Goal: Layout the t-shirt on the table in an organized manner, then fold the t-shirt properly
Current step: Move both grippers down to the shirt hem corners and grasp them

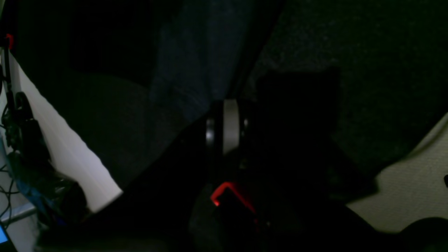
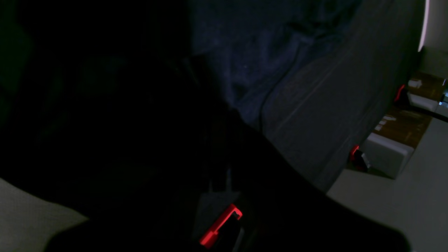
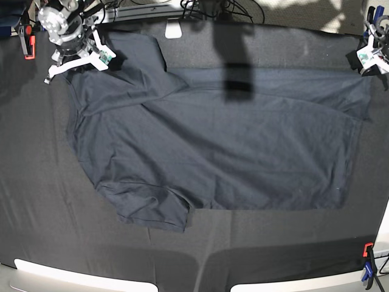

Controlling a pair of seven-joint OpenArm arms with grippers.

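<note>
Dark navy cloth fills most of the base view: the t-shirt (image 3: 213, 146) lies spread out on the table (image 3: 36, 201), which is covered in black creased cloth. The shirt reaches from about 10 o'clock to about 3 o'clock across the table. One sleeve (image 3: 149, 210) points toward 7 o'clock. Another part of the shirt is folded over near 11 o'clock, and there are wrinkles there.

The right gripper (image 3: 76, 52) is at 10 o'clock in the base view, at the top corner of the shirt. Its jaws are pressed together. It sits right at the shirt's edge, but the pictures are too dark to show if cloth is pinched between the jaws.

The left gripper (image 3: 368, 58) is at 2 o'clock in the base view, at the other top corner of the shirt. Its jaws are pressed together too. It touches the shirt's edge there, and I cannot tell if it pinches the cloth.

An orange clamp (image 3: 27, 45) holds the table cloth at 10 o'clock, and an orange-and-blue clamp (image 3: 367, 267) holds it at 5 o'clock. A dark shadow (image 3: 234, 58) falls across the shirt at 12 o'clock.

Both wrist views are very dark. The right wrist view shows blue cloth (image 2: 266, 70) beside grey table cloth.
</note>
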